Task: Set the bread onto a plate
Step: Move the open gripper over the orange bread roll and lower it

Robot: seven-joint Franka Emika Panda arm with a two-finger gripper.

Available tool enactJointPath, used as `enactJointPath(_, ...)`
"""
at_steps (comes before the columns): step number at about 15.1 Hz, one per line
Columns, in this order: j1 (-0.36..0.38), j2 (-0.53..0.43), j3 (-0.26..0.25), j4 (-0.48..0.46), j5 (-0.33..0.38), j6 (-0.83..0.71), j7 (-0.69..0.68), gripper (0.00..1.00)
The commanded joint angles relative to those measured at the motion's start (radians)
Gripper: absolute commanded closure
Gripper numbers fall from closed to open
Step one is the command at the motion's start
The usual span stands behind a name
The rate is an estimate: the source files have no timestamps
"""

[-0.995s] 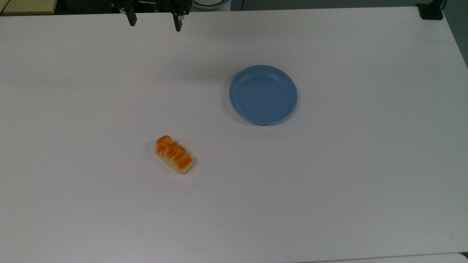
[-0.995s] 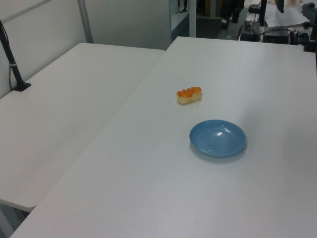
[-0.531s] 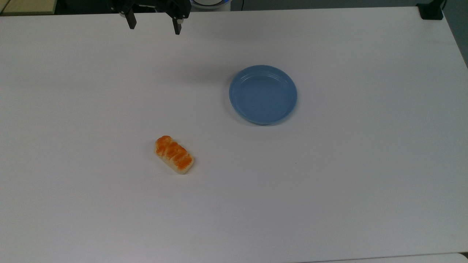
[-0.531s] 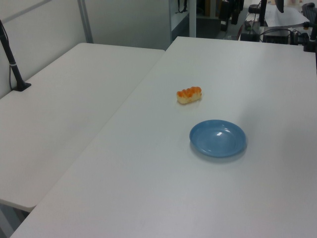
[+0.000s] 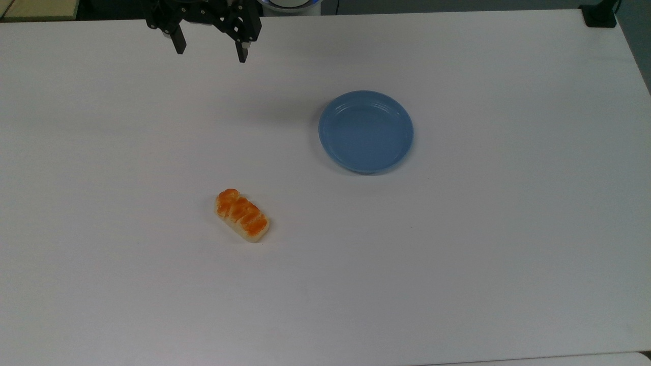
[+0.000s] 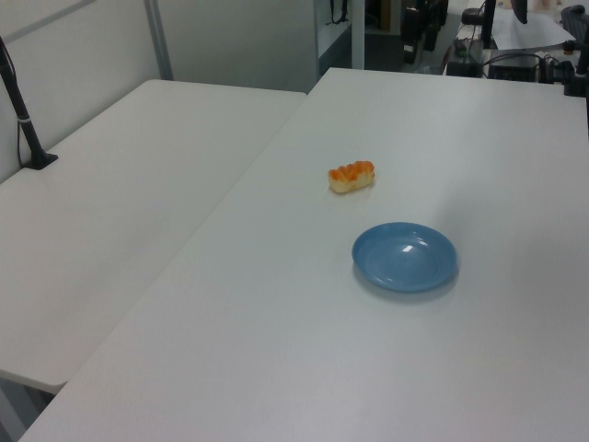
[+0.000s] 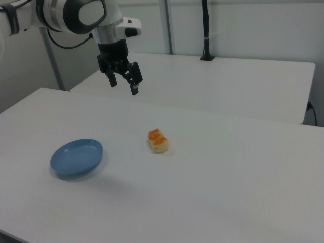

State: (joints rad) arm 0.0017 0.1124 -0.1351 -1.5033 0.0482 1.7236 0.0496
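Hand (image 5: 210, 53) spread wide above white table (image 5: 457, 254), bread (image 5: 242, 215) and empty blue plate (image 5: 365, 131) well apart

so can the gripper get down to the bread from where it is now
Probably yes. The gripper hangs open above the table, and the bread lies alone on it, well apart from the plate.
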Motion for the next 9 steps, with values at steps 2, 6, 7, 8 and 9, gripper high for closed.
enactJointPath(2,0.001,-0.003,-0.003,-0.014,-0.021,0.031,-0.004,0.00)
enactJointPath(6,0.001,0.000,-0.003,-0.014,-0.021,0.031,-0.005,0.00)
enactJointPath(7,0.001,0.003,-0.003,-0.012,-0.022,0.033,-0.010,0.00)
enactJointPath(8,0.000,0.013,-0.003,-0.012,-0.024,0.034,-0.028,0.00)
enactJointPath(9,0.000,0.024,-0.003,-0.011,-0.031,0.033,-0.057,0.00)
